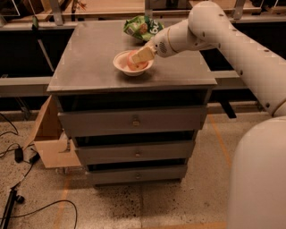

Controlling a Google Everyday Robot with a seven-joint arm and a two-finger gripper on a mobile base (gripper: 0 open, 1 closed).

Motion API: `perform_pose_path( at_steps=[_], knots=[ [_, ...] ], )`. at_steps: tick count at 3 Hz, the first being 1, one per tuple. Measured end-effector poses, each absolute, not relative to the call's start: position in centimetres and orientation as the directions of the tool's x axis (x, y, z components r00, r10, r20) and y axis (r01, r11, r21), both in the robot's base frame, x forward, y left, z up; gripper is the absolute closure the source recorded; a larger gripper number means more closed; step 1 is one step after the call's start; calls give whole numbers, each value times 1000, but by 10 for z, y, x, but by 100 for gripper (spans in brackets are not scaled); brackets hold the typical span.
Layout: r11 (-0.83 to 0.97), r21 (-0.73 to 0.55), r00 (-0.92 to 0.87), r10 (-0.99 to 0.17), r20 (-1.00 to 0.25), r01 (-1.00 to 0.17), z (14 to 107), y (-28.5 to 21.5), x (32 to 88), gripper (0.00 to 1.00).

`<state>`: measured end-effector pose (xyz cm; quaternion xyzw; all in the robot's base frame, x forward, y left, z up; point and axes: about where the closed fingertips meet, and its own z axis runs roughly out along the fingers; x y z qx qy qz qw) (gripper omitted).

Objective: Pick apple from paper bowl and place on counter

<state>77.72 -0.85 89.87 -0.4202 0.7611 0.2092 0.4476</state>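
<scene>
The apple (131, 64), red with pinkish patches, lies in the white paper bowl (121, 65) near the middle of the grey counter (89, 58). My gripper (140, 56) reaches in from the right on the white arm and sits down at the bowl, its cream fingers (144, 54) over the apple's right side, partly hiding it.
A green snack bag (142, 27) lies on the counter behind the bowl. The cabinet has three drawers (134, 120). A cardboard box (49, 138) stands on the floor at the left, with cables (18, 154) near it. A wooden bench (111, 6) runs along the back.
</scene>
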Motion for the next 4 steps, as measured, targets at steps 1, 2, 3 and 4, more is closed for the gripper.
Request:
perform_pose_path(
  at_steps=[1, 2, 3, 4],
  knots=[
    [549, -33, -264, -452, -852, -835, 890, 0, 775, 25],
    [519, 3, -274, -446, -852, -855, 881, 16, 771, 24],
    [494, 21, -277, -451, -848, -869, 875, 27, 769, 42],
    [479, 34, -282, -456, -844, -877, 869, 34, 769, 65]
  ],
)
